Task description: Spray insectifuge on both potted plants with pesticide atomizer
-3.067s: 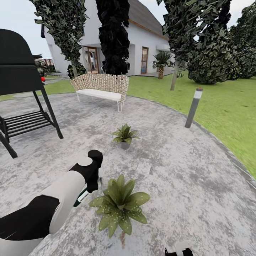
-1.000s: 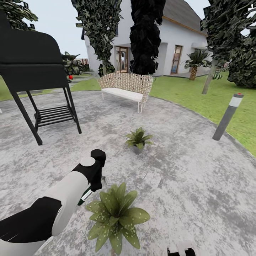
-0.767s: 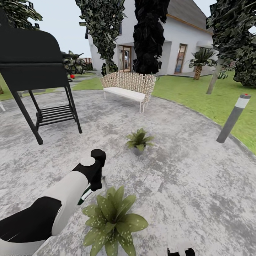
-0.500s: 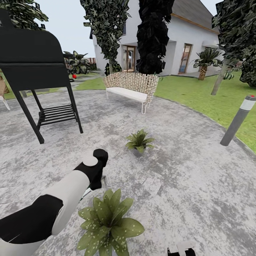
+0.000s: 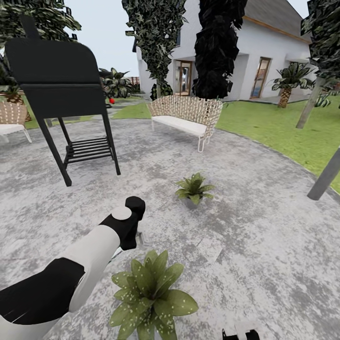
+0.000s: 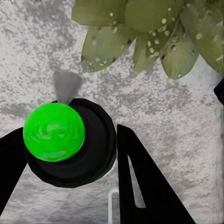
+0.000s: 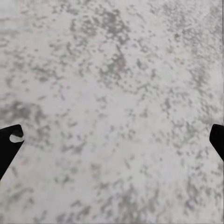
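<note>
From the head, the left gripper (image 5: 134, 238) is seen beside the near potted plant (image 5: 150, 297); another potted plant (image 5: 193, 188) sits farther off. At the left wrist, the pesticide atomizer (image 6: 70, 142) (bright green top) is squeezed between black fingers (image 6: 144, 182). At the right wrist, fingertips (image 7: 10, 140) are spread wide over paving (image 7: 112, 112).

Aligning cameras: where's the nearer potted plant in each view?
Head view: nearer potted plant at bottom centre, right of the left forearm.
Left wrist view: its speckled leaves lie just past the gripped pesticide atomizer.
Right wrist view: bare patio paving.
Shared landmark: that mottled grey paving.
</note>
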Robot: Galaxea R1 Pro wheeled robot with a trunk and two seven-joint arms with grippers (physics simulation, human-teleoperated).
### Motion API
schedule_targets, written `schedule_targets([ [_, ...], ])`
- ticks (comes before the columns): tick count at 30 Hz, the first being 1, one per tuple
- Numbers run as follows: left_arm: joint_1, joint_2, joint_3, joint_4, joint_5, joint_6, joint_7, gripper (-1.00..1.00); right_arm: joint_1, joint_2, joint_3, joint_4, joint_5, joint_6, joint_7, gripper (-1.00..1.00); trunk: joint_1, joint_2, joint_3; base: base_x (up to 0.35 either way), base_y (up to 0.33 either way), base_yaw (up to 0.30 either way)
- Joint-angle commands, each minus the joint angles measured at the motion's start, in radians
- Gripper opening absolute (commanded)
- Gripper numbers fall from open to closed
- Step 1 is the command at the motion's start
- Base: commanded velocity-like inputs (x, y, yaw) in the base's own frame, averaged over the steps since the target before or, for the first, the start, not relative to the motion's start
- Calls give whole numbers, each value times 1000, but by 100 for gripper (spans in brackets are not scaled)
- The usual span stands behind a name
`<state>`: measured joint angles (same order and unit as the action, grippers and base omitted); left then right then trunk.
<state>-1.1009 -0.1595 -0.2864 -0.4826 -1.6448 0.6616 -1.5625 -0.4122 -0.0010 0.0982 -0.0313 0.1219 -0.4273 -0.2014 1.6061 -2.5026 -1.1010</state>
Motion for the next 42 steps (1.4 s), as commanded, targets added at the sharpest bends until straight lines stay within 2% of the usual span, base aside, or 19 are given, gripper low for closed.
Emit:
schedule_targets([
  [1,-1,0,-3,-1,-6,11,-8,-100,0,0,8,1,9,1,-10,100,0,0,-1,0,-210,41],
  [12,-2,0,-2,-1,-6,12,-8,-100,0,1,8,1,9,1,-10,100,0,0,-2,150,-246,27],
  [23,-1,-1,-2,-2,-7,13,-8,-100,0,6,8,1,9,1,-10,100,0,0,-9,129,-275,245],
  [35,-1,-2,-2,-2,-7,13,-8,-100,0,6,8,1,9,1,-10,100,0,0,-14,7,-299,262],
  [42,-2,-2,-2,-2,-9,24,-8,-100,0,6,8,1,9,1,-10,100,0,0,-15,0,-300,79],
])
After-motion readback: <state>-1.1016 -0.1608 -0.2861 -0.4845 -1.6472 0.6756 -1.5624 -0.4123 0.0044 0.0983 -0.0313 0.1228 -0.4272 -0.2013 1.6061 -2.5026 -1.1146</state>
